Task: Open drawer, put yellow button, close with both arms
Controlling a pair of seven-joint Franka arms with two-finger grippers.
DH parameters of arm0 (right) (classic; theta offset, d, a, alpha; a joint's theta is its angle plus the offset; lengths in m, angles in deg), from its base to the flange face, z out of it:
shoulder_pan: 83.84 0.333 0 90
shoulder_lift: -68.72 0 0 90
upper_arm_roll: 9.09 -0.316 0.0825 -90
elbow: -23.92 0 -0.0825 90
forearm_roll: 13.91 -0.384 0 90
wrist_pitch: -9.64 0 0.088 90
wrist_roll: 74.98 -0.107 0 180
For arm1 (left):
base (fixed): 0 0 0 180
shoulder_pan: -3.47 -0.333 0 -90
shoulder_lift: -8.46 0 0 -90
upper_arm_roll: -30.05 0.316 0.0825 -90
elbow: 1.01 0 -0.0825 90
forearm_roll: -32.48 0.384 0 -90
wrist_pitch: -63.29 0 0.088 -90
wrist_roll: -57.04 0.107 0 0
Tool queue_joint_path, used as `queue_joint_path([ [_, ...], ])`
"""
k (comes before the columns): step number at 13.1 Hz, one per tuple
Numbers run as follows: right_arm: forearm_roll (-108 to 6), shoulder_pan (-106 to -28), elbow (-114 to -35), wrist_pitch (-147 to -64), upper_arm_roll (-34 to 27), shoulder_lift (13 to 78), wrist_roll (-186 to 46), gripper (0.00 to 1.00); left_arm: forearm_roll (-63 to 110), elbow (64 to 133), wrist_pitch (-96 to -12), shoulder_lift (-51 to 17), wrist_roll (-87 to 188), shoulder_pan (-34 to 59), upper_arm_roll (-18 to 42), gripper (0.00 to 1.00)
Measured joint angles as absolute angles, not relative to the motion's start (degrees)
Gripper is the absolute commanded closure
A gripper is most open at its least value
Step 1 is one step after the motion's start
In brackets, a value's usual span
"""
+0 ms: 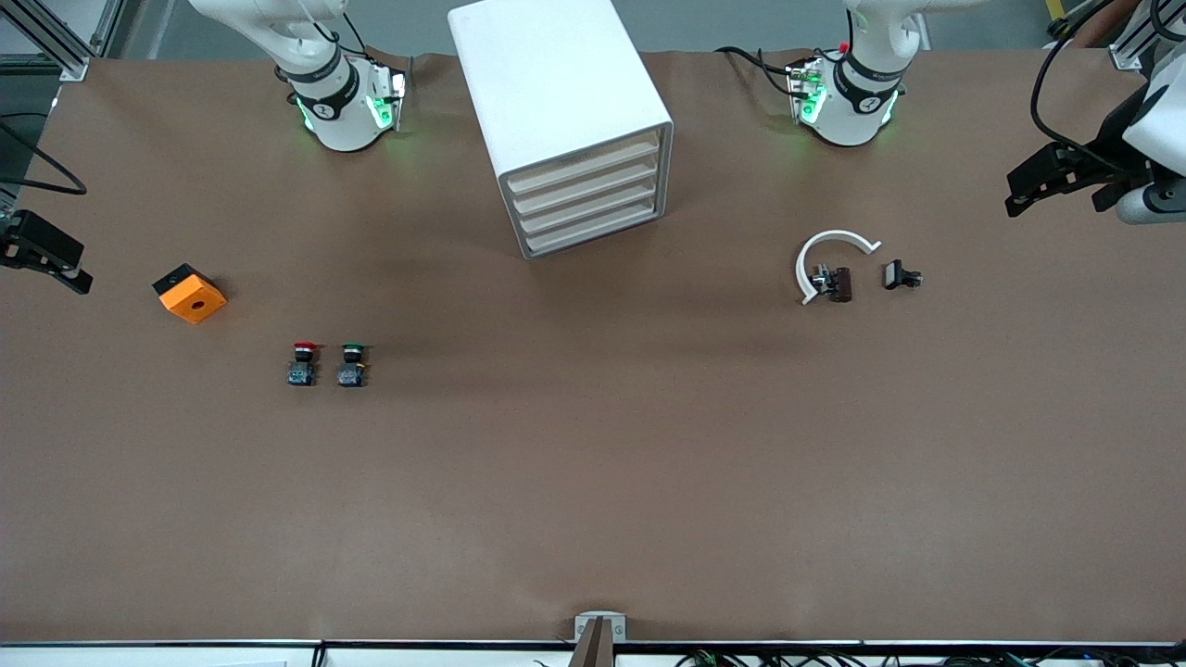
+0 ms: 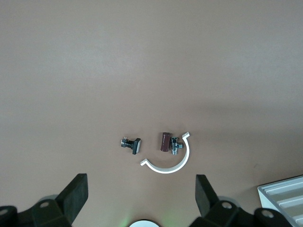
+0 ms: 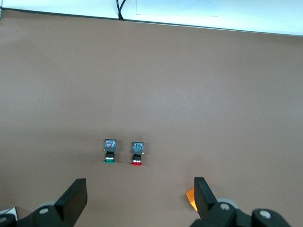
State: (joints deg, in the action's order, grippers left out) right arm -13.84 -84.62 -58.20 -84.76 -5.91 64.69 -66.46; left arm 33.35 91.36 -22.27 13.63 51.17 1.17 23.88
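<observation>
The yellow button is on the table. The white drawer cabinet (image 1: 565, 120) stands between the arms' bases, with all of its drawers (image 1: 588, 199) shut; a corner of it shows in the left wrist view (image 2: 284, 194). My left gripper (image 1: 1056, 190) is open and empty at the left arm's end of the table; its own view (image 2: 142, 194) shows the jaws wide apart. My right gripper (image 1: 56, 255) is open and empty at the right arm's end; its own view (image 3: 140, 196) shows the same.
A red-capped button (image 1: 303, 363) (image 3: 137, 153) and a green-capped button (image 1: 352, 364) (image 3: 110, 151) stand side by side. The yellow button (image 1: 190, 294) (image 3: 191, 198) lies near the right gripper. A white C-shaped clip (image 1: 820, 245) (image 2: 173, 165), a brown part (image 1: 841, 284) and a small black part (image 1: 901, 275) lie near the left arm.
</observation>
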Motion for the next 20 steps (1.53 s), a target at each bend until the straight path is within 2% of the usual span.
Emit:
queue_joint_path([
  [20,-12.71,-84.31,-58.20,-84.72,-6.21,64.59,-66.46,0.00,33.35,91.26,-22.27,14.16,52.02,1.17,24.07,0.00],
])
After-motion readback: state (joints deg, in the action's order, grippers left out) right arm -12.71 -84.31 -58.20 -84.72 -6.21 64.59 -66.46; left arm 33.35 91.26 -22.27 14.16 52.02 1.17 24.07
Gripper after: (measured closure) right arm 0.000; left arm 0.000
